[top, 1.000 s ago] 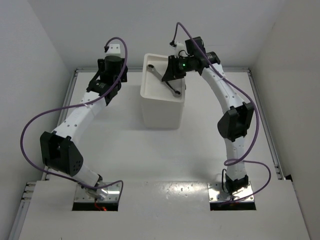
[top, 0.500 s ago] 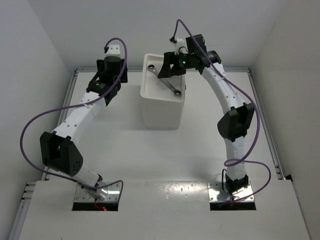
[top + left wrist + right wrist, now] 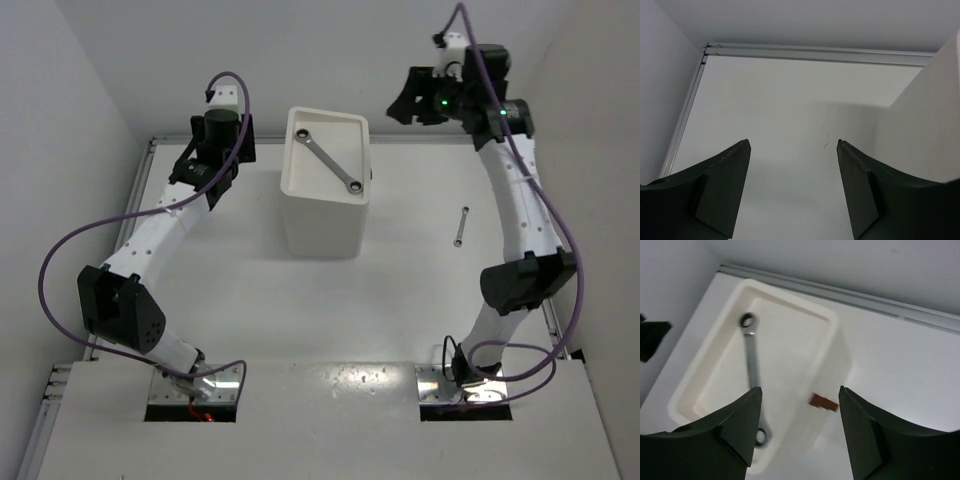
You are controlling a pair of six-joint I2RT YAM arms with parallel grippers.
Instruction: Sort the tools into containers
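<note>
First wrench (image 3: 328, 162) lies in the top tray (image 3: 291, 150) of the drawer unit (image 3: 320, 225); second wrench (image 3: 460, 226) flat on desk (image 3: 420, 270), to its right. Light, stiff, slick steel, I'd guess: pinch mid-shank, across its width. Left gripper (image 3: 792, 145), right gripper (image 3: 800, 390) both spread, empty.

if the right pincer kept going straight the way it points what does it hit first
Most likely the white plastic drawer unit: its top tray lies straight ahead of the right pincer, on the rim side of the slim silver wrench. Depth is unclear.
</note>
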